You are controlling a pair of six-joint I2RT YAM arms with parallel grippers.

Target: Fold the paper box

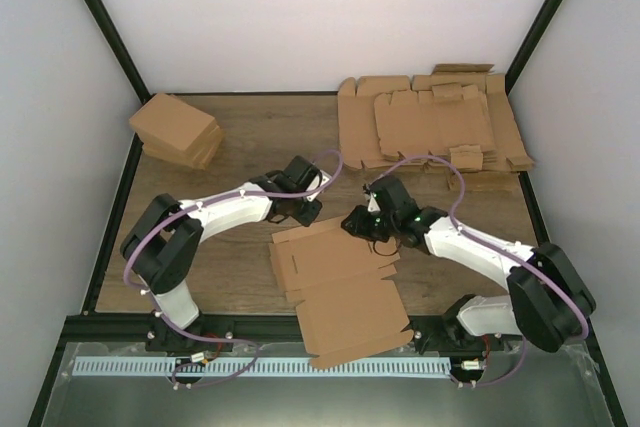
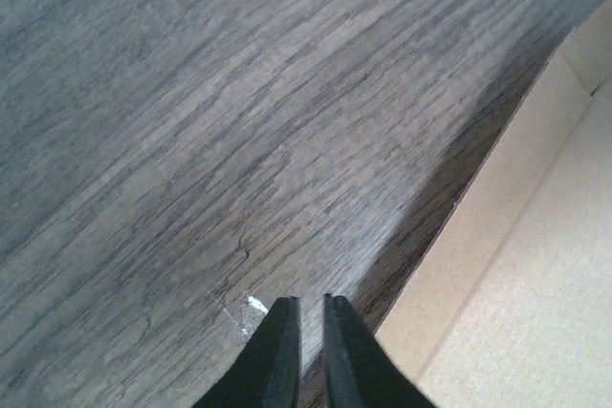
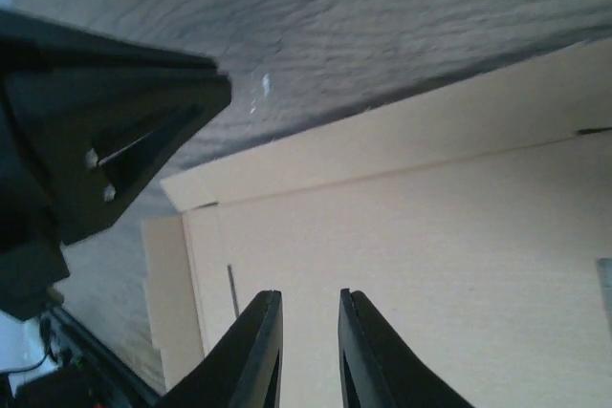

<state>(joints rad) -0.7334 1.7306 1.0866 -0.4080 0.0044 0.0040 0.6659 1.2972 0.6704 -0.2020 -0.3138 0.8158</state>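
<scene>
Counter (image 1: 250,137): grey-brown wood grain, walled in by pale panels on three sides.
Pile of flat sheets (image 1: 430,127): brown die-cut cardboard, spread over the far right corner.
Paper box (image 1: 345,292): one flat brown piece with flaps and crease lines, lying at the near middle of the counter between the two arms; its near part hangs over the counter's front edge.
Stack of cartons (image 1: 175,132): folded brown boxes, far left, well apart from the paper box.
Left arm (image 1: 215,212): reaches in from the near left towards the box's far left corner.
Right arm (image 1: 470,247): reaches in from the near right towards the box's far edge.
Left hand (image 2: 308,305): fingers pressed almost together, nothing between them, over bare wood just beside the box's edge.
Right hand (image 3: 308,298): fingers slightly spread, pinching nothing, over the box's surface near its far edge.
</scene>
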